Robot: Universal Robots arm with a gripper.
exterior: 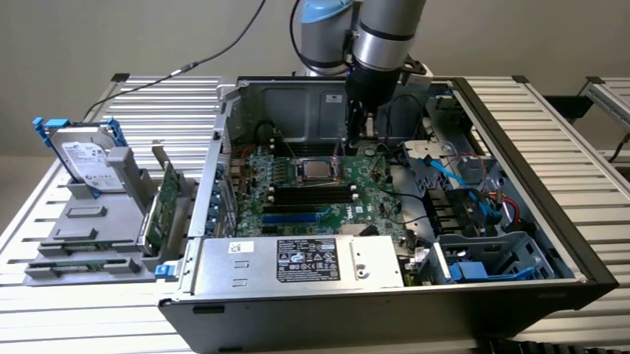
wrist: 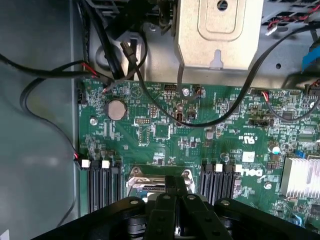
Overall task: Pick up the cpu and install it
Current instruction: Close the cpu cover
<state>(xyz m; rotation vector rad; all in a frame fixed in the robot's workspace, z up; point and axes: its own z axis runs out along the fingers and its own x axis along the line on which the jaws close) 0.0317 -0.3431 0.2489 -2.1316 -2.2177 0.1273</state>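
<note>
The cpu (exterior: 313, 171), a small dull silver square, lies flat in the metal-framed socket in the middle of the green motherboard (exterior: 369, 193), inside the open computer case (exterior: 521, 158). My gripper (exterior: 352, 150) reaches down into the case and hovers at the socket's far corner, toward the exterior view's right. In the wrist view the black fingers (wrist: 176, 192) are pressed together over the socket frame (wrist: 142, 181), and nothing shows between them. The fingers hide most of the socket there.
Black memory slots (exterior: 313, 195) lie just in front of the socket. A silver power supply (exterior: 295, 262) fills the case front. Black and blue cables (exterior: 448, 168) crowd the exterior view's right. A hard drive in a blue bracket (exterior: 84, 158) stands outside on a grey rack.
</note>
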